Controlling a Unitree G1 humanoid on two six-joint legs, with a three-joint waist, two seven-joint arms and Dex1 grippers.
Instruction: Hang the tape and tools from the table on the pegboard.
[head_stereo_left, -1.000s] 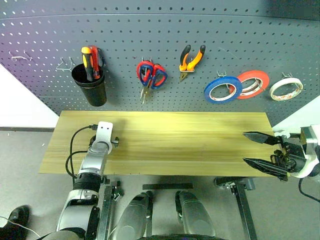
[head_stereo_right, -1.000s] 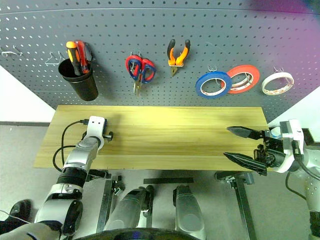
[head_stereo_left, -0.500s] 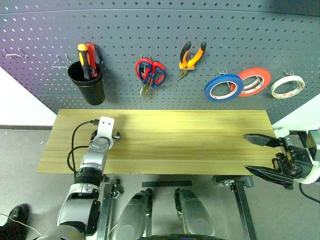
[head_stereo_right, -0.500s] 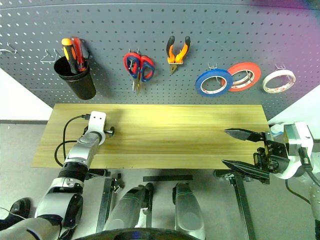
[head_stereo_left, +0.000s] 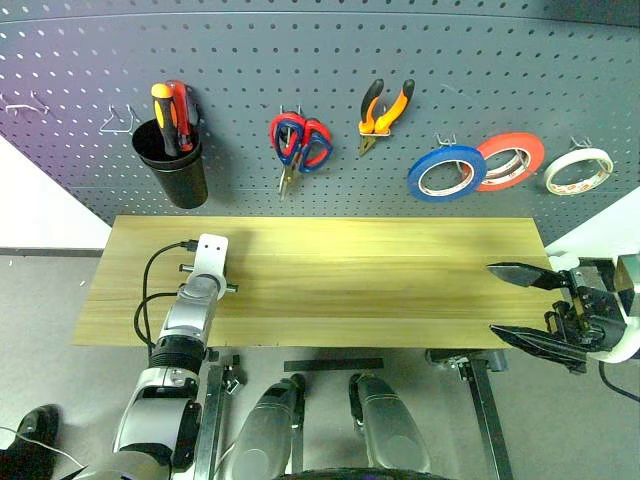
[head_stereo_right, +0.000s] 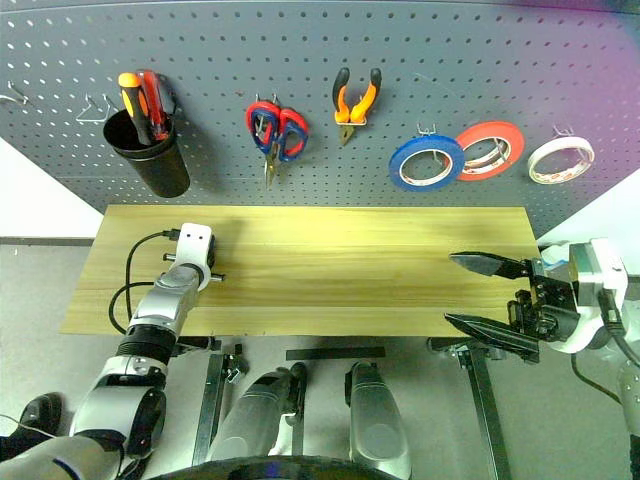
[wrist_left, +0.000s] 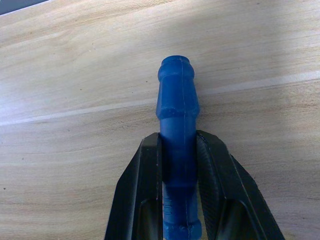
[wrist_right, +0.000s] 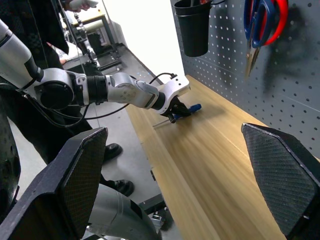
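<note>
Screwdriver (wrist_left: 178, 150) with blue handle clamped between left gripper (wrist_left: 179, 200) fingers, handle end poking out past the tips, lying low over the wooden table (head_stereo_left: 380, 270) near its left end; right gripper (head_stereo_left: 520, 305) spread wide and empty, off the table's right edge, well apart from the screwdriver; blue tape (head_stereo_left: 446, 172) already on the pegboard (head_stereo_left: 330, 60), beside red-orange roll (head_stereo_left: 511, 161) and white roll (head_stereo_left: 577, 170); orange-and-black pliers (head_stereo_left: 383, 117) hung just right of red-handled scissors (head_stereo_left: 298, 147); black cup (head_stereo_left: 171, 170) at left.
</note>
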